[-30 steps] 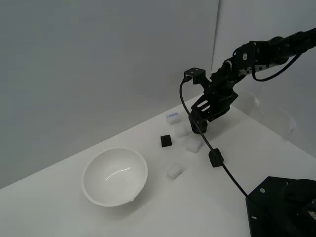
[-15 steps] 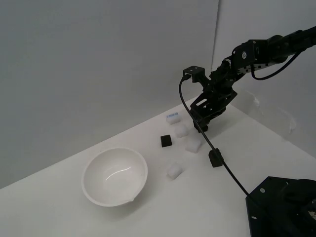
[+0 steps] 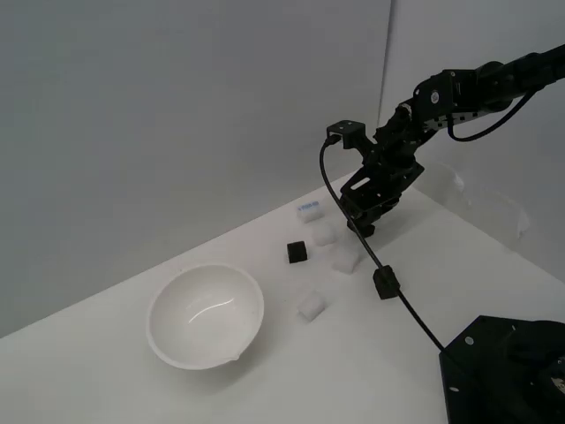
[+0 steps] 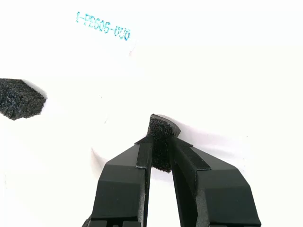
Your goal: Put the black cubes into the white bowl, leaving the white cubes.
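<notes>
Fingers (image 3: 360,225) close around black cube beside white cubes (image 3: 323,233), away from white bowl (image 3: 206,315).

We see a matte black jointed arm (image 3: 459,93) with boxy links, a small black camera block (image 3: 346,134) at its wrist, and a black cable (image 3: 388,291) trailing toward five o'clock through an inline lump. Our gripper (image 4: 161,158) ends in two angular black fingers (image 4: 125,187), seemingly plastic.

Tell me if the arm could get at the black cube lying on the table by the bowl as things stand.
Probably not right away: the gripper is already shut on a black cube. The other black cube lies in the open between the white bowl and the white cubes, with nothing over it.
</notes>
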{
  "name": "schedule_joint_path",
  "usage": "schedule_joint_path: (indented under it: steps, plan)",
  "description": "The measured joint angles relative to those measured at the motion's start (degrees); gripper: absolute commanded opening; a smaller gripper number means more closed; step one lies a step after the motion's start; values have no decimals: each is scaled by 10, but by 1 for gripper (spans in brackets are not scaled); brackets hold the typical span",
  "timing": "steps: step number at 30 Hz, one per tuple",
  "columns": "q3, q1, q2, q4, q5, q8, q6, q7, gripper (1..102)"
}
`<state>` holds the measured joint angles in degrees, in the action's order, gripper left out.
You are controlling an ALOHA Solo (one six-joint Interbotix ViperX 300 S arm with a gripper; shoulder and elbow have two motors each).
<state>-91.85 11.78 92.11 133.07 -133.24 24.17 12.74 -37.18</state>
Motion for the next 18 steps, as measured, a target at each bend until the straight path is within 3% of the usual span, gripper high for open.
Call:
schedule_joint_path:
  steps: [10, 18]
  plan:
    - [-102, -14, 104, 1, -1, 0, 0, -39, 3]
    - [-195, -94, 196, 5, -5, -9, 38, -40, 3]
